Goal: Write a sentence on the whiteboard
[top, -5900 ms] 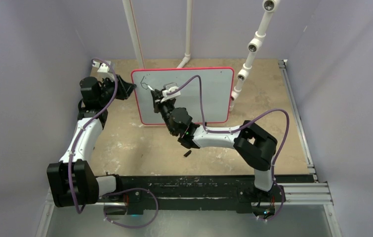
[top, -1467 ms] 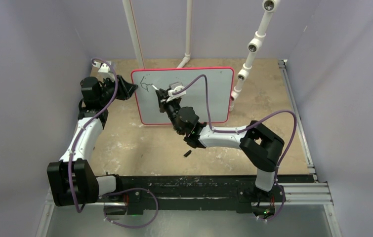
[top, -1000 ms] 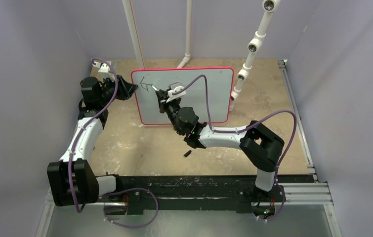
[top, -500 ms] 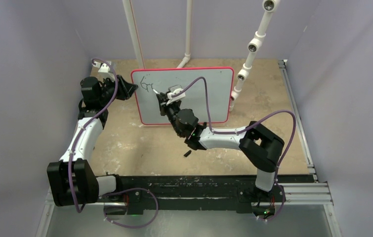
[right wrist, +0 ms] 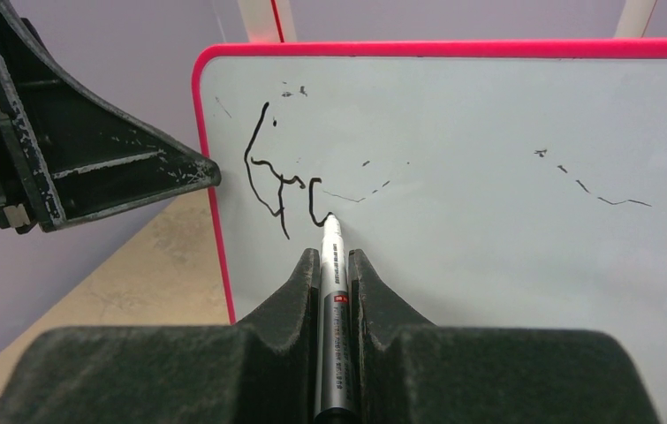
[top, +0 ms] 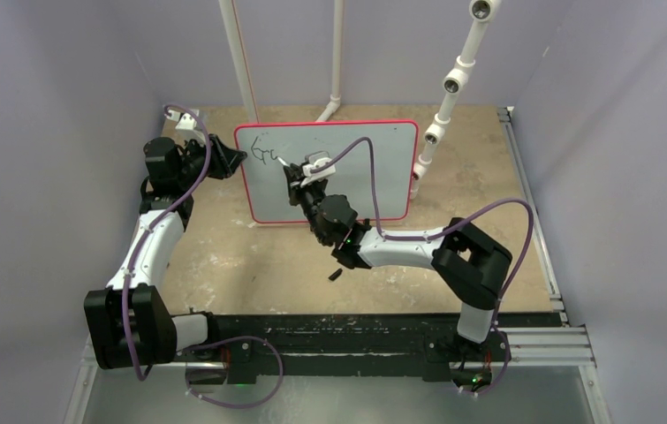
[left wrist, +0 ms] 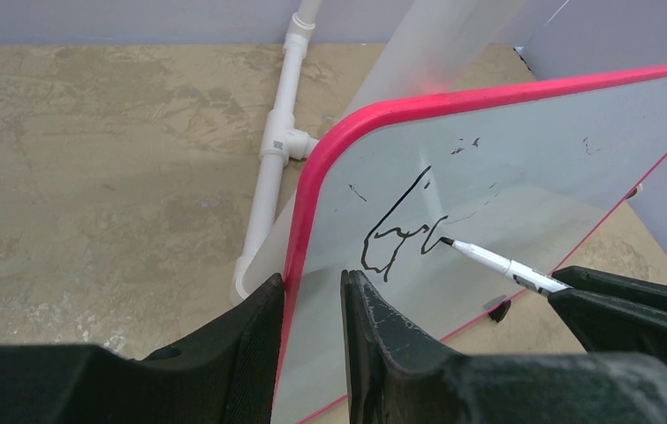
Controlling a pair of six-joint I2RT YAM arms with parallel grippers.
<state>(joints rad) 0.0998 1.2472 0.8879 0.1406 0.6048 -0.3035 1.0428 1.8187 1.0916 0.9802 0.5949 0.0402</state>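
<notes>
The whiteboard (top: 382,168) stands upright at the back of the table, glossy white with a red-pink rim. My left gripper (top: 234,159) is shut on its left rim; in the left wrist view its jaws (left wrist: 312,281) straddle the rim (left wrist: 299,238). My right gripper (top: 292,178) is shut on a silver-white marker (right wrist: 333,291), whose tip touches the board (right wrist: 488,177). Of the sentence (right wrist: 281,190), only a black "G" and the start of a second letter show, at the board's upper left. They also show in the left wrist view (left wrist: 400,238).
White PVC pipes stand behind the board (top: 239,62), (top: 337,53) and to its right (top: 449,84). A small black piece (top: 335,275) lies on the tan table under my right arm. A black board foot (left wrist: 500,309) shows. Purple walls close in on both sides.
My right gripper has moved the marker slightly right along the upper left of the board, and new black strokes have appeared after the "G". The left arm has not moved.
</notes>
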